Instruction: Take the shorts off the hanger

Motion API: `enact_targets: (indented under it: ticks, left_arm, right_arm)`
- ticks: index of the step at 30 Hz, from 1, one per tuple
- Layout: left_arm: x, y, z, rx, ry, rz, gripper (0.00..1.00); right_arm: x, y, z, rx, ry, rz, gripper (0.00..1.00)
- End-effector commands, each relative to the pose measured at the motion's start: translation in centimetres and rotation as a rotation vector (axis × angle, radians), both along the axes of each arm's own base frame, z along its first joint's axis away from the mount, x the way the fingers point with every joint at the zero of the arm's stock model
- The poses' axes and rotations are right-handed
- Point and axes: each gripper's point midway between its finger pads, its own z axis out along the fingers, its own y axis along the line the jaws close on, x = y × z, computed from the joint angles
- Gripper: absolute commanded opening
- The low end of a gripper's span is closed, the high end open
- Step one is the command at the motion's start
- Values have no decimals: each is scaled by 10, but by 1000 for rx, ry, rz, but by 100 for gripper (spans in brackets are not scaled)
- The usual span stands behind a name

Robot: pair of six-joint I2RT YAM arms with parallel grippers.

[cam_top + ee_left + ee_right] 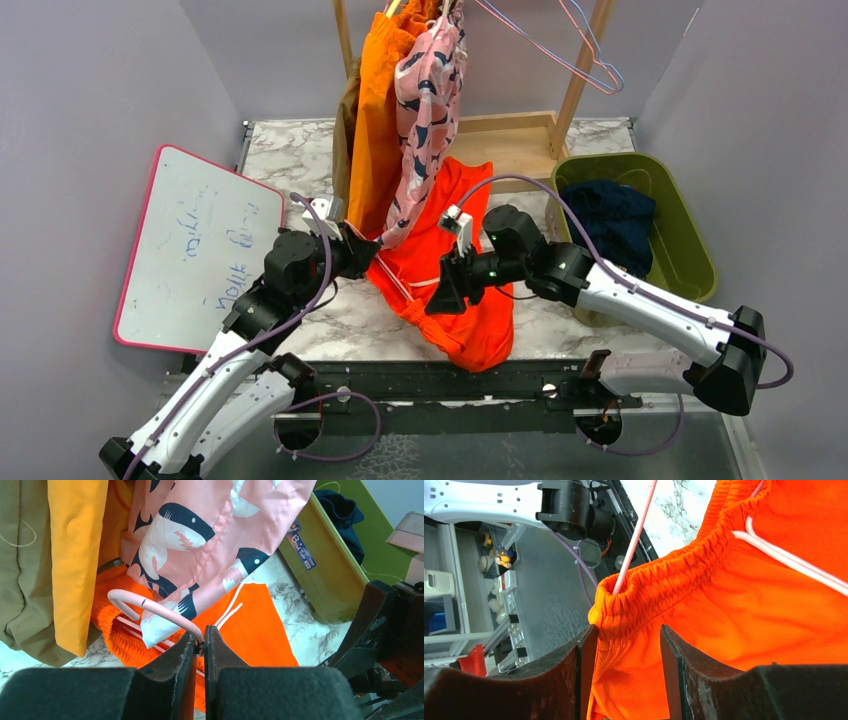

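Here, item by item.

Red-orange shorts (485,325): the task's thing. They hang near-centre above the table (300,150), between the two grippers. The waistband is threaded on a pink hanger (150,607) and is not yet off it.

Left gripper (200,636): clenched on the hanger wire just below its hook. Judged to be anchoring the wire so the cloth can be drawn away from it.

Right gripper (628,632): released, jaws standing apart on either side of the elastic waistband, where one hanger arm pokes out. Fabric fills the gap but looks loose, not pinched. Judged to be placed to nip the band and slide it off that arm.

Rack (582,90), far centre: wooden. Carries pink shorts (425,110) with dark shark print, bright orange shorts (375,130) to their left, and tan shorts (345,130) leftmost. Empty wire hangers (580,55) hang to the right.

Bin (690,235), right: green, holding navy shorts (615,220). Probably where freed pairs are dropped.

Whiteboard (190,250), left: pink-framed, leaning against the wall. It has faint blue handwriting that is not legible.

Label (301,545): blue sticker on the bin's wall, seen from the left wrist. Its lettering cannot be read with certainty.
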Motion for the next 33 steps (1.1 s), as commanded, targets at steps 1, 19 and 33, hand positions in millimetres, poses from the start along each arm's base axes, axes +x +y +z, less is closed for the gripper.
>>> enact_targets:
  ticks: [1, 19, 33]
  left_arm:
    - [1, 2, 25, -52, -54, 21, 0]
    - [2, 3, 18, -54, -30, 34, 0]
    - [0, 11, 19, -48, -28, 67, 0]
  right_arm:
    - [1, 14, 18, 65, -9, 17, 53]
    - [-10, 22, 16, 80, 8, 57, 46]
    - [5, 13, 5, 1, -78, -56, 2]
